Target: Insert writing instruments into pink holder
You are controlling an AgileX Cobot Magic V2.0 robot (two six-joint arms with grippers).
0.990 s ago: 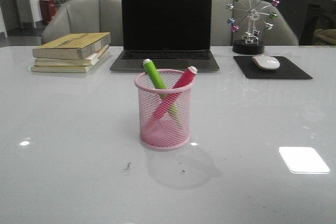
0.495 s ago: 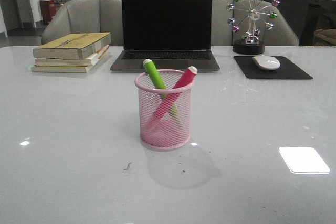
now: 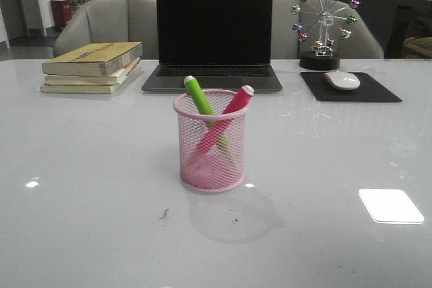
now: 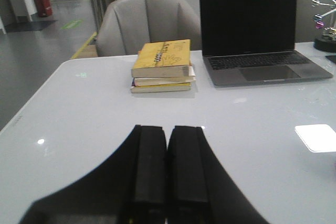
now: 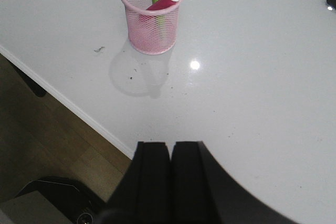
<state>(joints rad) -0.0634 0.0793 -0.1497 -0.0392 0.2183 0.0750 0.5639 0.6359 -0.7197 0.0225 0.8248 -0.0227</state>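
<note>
My right gripper (image 5: 169, 177) has its jaws pressed together on nothing, and the pink round wire-mesh pen cup (image 5: 151, 13) stands well ahead of those jaws on the glossy white table (image 5: 252, 77), a little off to one side of their line. My left gripper (image 4: 168, 171) is likewise clenched and empty; no cup shows ahead of it, only a stack of yellow books (image 4: 161, 65) and an open dark laptop (image 4: 252, 30) far beyond, so I judge my right arm the nearer one. Inside the cup the lime green marker pen (image 3: 202, 106) and the magenta pink marker pen (image 3: 226, 118) lean across each other, long axes tilted, white ends above the rim. Both are in; I judge nothing is left to insert
</note>
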